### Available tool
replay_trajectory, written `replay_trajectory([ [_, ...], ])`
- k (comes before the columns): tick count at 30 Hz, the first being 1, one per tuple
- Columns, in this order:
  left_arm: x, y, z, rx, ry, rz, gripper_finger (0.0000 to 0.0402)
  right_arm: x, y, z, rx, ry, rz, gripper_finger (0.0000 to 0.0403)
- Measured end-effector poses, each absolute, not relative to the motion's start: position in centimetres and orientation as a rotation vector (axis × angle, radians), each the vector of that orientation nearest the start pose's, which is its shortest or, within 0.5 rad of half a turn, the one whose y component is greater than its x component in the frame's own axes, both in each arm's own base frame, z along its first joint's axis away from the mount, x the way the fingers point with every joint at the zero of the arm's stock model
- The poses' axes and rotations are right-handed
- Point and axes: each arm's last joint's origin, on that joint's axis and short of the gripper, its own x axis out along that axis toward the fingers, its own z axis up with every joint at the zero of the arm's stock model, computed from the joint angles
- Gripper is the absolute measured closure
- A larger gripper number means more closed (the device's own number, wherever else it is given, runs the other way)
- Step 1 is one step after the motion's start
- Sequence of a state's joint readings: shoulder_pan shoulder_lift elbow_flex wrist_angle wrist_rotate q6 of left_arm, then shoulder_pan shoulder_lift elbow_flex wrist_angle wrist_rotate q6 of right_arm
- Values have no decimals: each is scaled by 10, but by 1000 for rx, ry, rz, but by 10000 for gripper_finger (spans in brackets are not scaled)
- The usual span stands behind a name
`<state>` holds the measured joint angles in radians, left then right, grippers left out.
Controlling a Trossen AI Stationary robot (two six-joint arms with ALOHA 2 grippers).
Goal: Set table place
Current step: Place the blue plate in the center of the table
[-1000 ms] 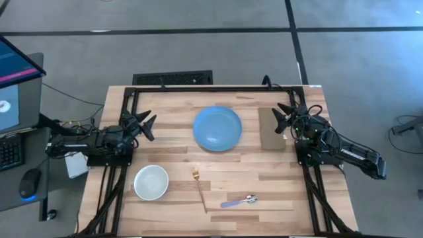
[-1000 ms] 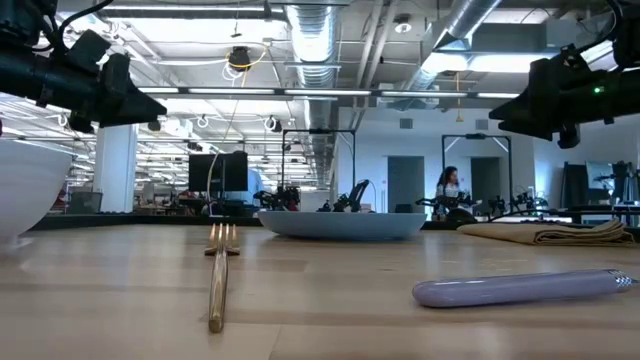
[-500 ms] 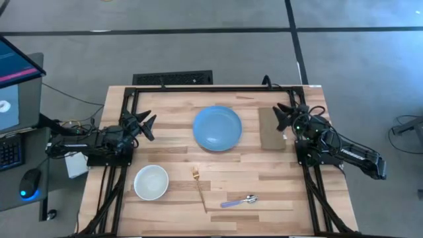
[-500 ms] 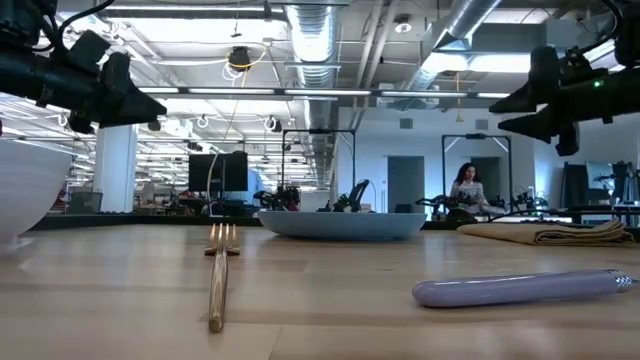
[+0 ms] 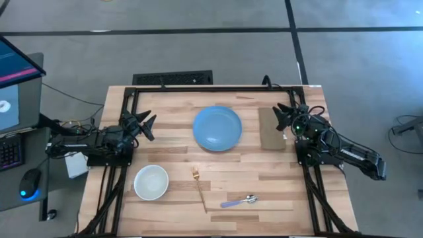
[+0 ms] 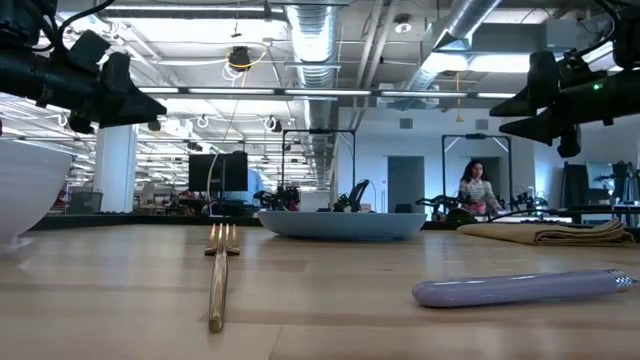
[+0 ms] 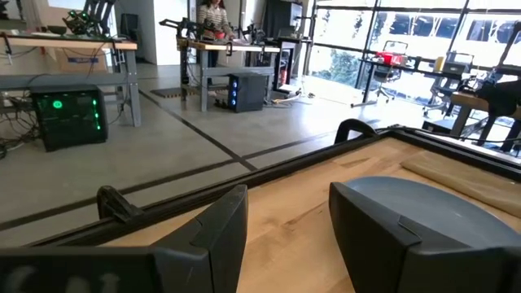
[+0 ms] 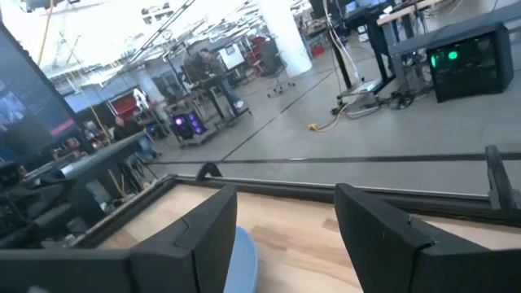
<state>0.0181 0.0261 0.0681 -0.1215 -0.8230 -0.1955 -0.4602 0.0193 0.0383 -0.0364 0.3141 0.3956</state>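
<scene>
The table point(image 5: 277, 178) of pale planks in a black frame carries the setting pieces, all apart from one another. A blue plate point(image 5: 217, 127) sits near the far edge, about midway along it. An olive-brown napkin point(image 5: 269, 129) lies toward the far right corner, just beside the right frame rail. A white bowl point(image 5: 151, 182) stands toward the near left corner. A gold fork point(image 5: 198, 186) lies near the middle of the near half, tines pointing to the far edge. A spoon point(image 5: 238, 201) with a lilac handle lies close to the near edge, right of the fork.

The left gripper point(image 5: 147, 124) hangs above the left edge of the tabletop, level with the plate, its fingers point(image 7: 213, 232) spread apart with nothing between them. The right gripper point(image 5: 283, 118) hovers over the right side of the napkin, above it and not touching; its fingers point(image 8: 205, 232) are also parted and empty.

From table height the fork point(image 6: 218, 280) and spoon handle point(image 6: 520, 288) lie nearest, the plate point(image 6: 343, 222) behind them, the folded napkin point(image 6: 545, 233) off to the right, the bowl point(image 6: 25, 195) at the left edge of that view. Both grippers hang well clear of the wood. A person point(image 6: 478, 190) stands far back in the room.
</scene>
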Motion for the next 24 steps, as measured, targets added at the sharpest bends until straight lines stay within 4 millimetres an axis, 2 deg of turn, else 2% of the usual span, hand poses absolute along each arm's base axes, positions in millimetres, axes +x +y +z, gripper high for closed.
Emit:
replay_trajectory([
  [5, 85, 23, 174, -152, -7, 845, 237, 82, -50, 172, 420, -156, -754, 173],
  [9, 85, 23, 174, -152, -7, 845, 237, 81, -48, 181, 368, -155, -714, 173],
  [13, 85, 23, 174, -151, -7, 845, 237, 80, -47, 201, 367, -152, -699, 173],
  [19, 85, 23, 174, -151, -7, 845, 237, 86, -50, 245, 400, -66, -713, 173],
  [21, 85, 23, 174, -151, -7, 845, 237, 93, -53, 261, 461, -8, -735, 173],
  [24, 85, 23, 174, -151, -7, 845, 237, 105, -63, 277, 646, 119, -820, 173],
])
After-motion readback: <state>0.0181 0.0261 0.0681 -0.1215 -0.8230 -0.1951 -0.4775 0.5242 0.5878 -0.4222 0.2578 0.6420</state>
